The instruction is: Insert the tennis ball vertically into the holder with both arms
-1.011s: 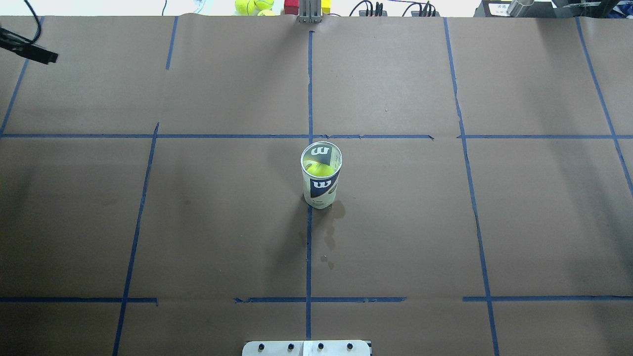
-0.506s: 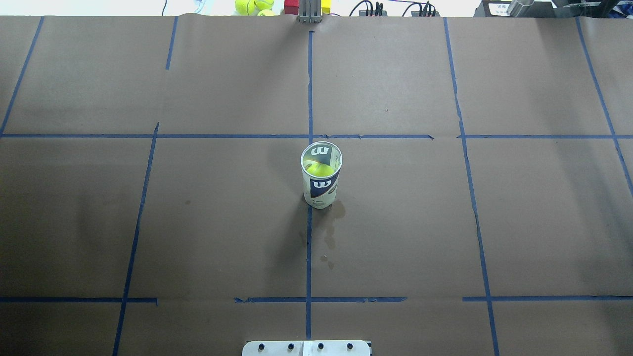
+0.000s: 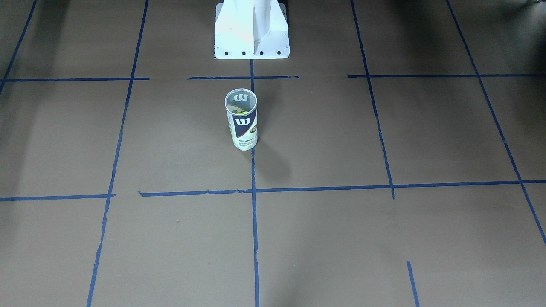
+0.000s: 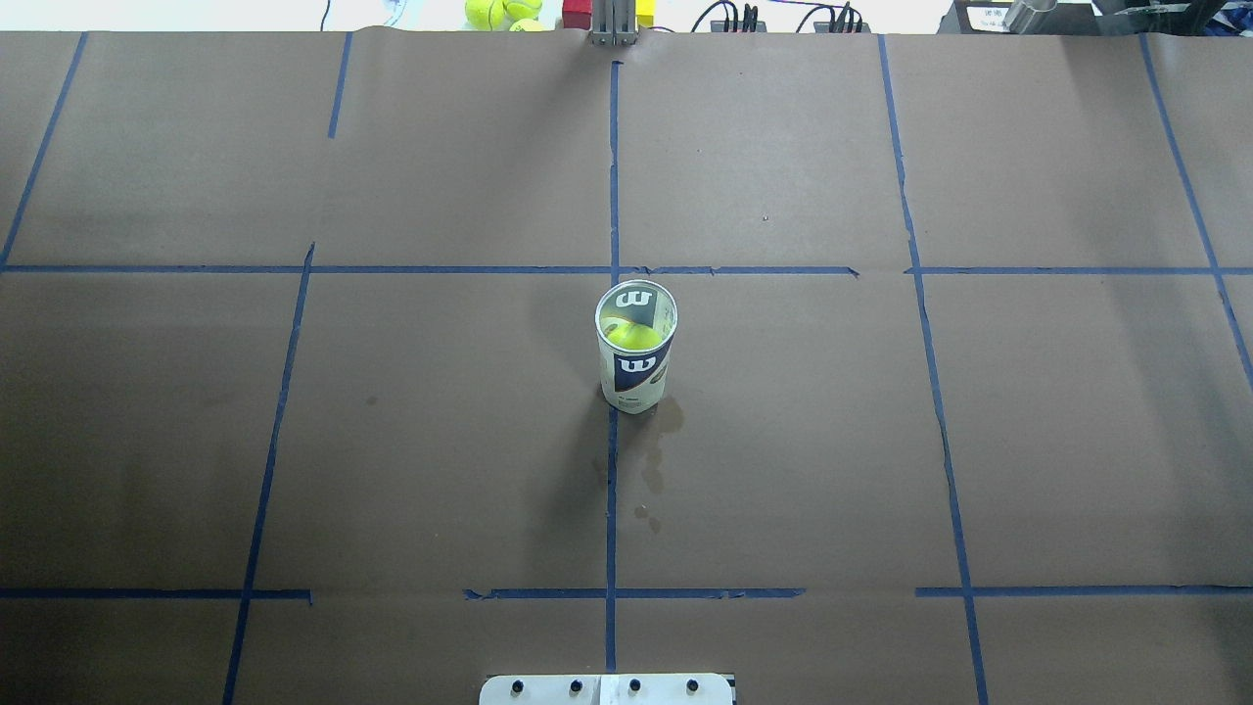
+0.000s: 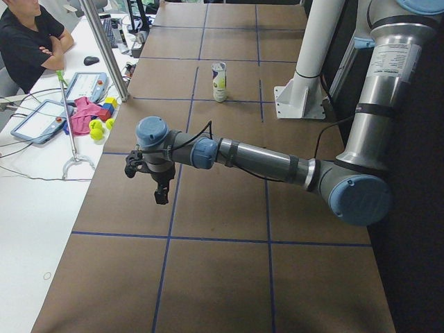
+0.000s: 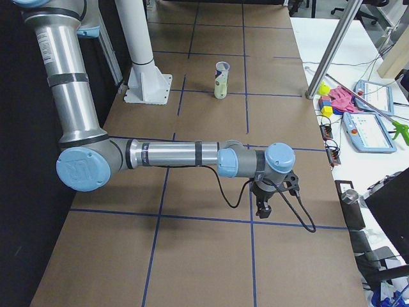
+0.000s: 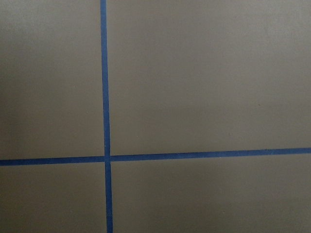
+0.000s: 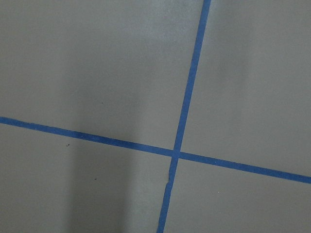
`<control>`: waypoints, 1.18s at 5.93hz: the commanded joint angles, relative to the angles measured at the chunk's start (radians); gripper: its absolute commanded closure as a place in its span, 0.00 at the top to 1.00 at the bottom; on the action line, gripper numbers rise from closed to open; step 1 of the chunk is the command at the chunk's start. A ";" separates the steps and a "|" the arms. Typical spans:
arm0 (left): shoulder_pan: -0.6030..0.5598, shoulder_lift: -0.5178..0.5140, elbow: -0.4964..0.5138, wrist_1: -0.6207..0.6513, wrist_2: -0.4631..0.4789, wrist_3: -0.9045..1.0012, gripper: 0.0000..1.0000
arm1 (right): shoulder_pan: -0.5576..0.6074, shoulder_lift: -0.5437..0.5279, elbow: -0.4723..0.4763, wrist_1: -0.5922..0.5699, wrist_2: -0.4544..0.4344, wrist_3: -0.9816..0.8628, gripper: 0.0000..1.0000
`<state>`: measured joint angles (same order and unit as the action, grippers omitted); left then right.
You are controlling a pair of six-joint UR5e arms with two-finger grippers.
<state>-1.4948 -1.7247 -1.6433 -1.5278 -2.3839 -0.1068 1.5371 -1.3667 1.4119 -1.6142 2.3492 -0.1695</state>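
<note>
So from where I'm standing this looks basically done. The holder (image 4: 636, 360) is upright near the middle of the table (image 4: 881, 441), right on the centre strip of blue tape (image 4: 612, 176), and nothing is touching it. Looking down through its open top you can see the tennis ball (image 4: 631, 337) sitting inside, well below the rim. The view from across the table only shows a sliver of yellow-green in there, but it's the same story.

Neither arm is anywhere near it. The left arm (image 5: 257, 159) is stretched out low over the left end of the table, with the left gripper (image 5: 160, 195) hanging above bare paper. The right arm (image 6: 172, 155) mirrors it at the right end, right gripper (image 6: 261, 210) pointing down. Both are well apart from the can. Whether the claws are apart or together I honestly can't tell; they only show from the side cameras. The wrist cams just see brown paper and tape crossings, no ball, no can.

My read is that the insertion itself is finished, the can is standing by itself, and nothing is left except maybe the arms going home.
</note>
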 commanded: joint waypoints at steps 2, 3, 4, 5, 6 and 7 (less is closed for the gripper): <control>-0.024 0.109 -0.087 0.081 -0.030 0.064 1.00 | 0.000 -0.015 0.002 0.002 -0.005 -0.025 1.00; -0.024 0.108 -0.078 0.150 -0.031 0.061 1.00 | 0.000 -0.035 0.009 0.002 -0.007 -0.068 1.00; -0.025 0.111 -0.087 0.175 -0.031 0.062 1.00 | 0.002 -0.046 0.024 0.002 -0.007 -0.074 1.00; -0.025 0.111 -0.098 0.173 -0.022 0.064 1.00 | 0.002 -0.034 0.027 0.000 -0.011 -0.073 1.00; -0.025 0.143 -0.122 0.161 -0.023 0.065 1.00 | 0.002 -0.044 0.038 0.000 -0.021 -0.059 1.00; -0.024 0.172 -0.119 0.161 -0.018 0.065 1.00 | 0.000 -0.048 0.036 0.000 -0.021 -0.058 1.00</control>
<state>-1.5198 -1.5794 -1.7583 -1.3646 -2.4056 -0.0419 1.5381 -1.4103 1.4463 -1.6136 2.3310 -0.2310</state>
